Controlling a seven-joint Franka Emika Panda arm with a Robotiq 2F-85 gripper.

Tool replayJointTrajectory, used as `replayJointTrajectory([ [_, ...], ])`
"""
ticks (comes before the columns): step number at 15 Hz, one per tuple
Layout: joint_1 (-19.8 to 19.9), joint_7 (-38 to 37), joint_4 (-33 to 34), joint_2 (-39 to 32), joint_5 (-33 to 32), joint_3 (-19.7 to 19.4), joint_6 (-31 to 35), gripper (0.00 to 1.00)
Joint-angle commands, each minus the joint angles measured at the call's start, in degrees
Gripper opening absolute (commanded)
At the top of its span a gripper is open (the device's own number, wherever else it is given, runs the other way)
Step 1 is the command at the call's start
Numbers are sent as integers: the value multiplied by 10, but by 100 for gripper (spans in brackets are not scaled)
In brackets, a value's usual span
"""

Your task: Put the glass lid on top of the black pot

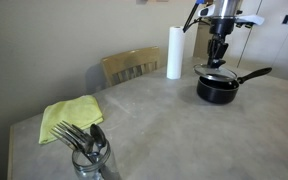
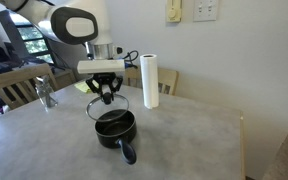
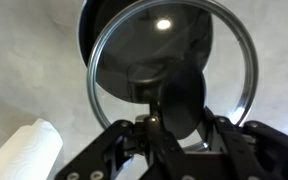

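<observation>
My gripper point(image 1: 219, 58) is shut on the black knob of the glass lid point(image 1: 216, 68) and holds the lid level just above the black pot point(image 1: 218, 88). In an exterior view the lid point(image 2: 106, 103) hangs under the gripper point(image 2: 106, 95), a little above the pot point(image 2: 114, 128), whose long handle points toward the camera. In the wrist view the metal-rimmed lid point(image 3: 219, 60) fills the frame with the knob between the fingers point(image 3: 174, 120); the pot's dark inside point(image 3: 109, 25) shows through the glass.
A white paper towel roll point(image 1: 174, 52) stands beside the pot; it also shows in the other exterior view point(image 2: 150, 80) and the wrist view point(image 3: 24, 150). A yellow cloth point(image 1: 69, 117) and a glass of forks point(image 1: 89, 150) sit at the table's near side. Wooden chairs point(image 1: 132, 66) stand around.
</observation>
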State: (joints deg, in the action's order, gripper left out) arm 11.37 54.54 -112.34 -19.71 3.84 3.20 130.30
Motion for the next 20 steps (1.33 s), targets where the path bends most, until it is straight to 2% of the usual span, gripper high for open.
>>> replayJointTrajectory([
  [1, 19, 49, 80, -50, 11, -17, -47, 12],
  [3, 24, 48, 92, -58, 12, -23, -58, 12],
  [7, 22, 33, 63, -41, 8, -28, -31, 12],
  [12, 23, 10, 51, -39, 14, -31, -28, 12],
  [16, 31, 10, 53, -39, 47, -23, -45, 12],
  [20, 26, 7, 29, -31, 64, -23, -33, 12],
])
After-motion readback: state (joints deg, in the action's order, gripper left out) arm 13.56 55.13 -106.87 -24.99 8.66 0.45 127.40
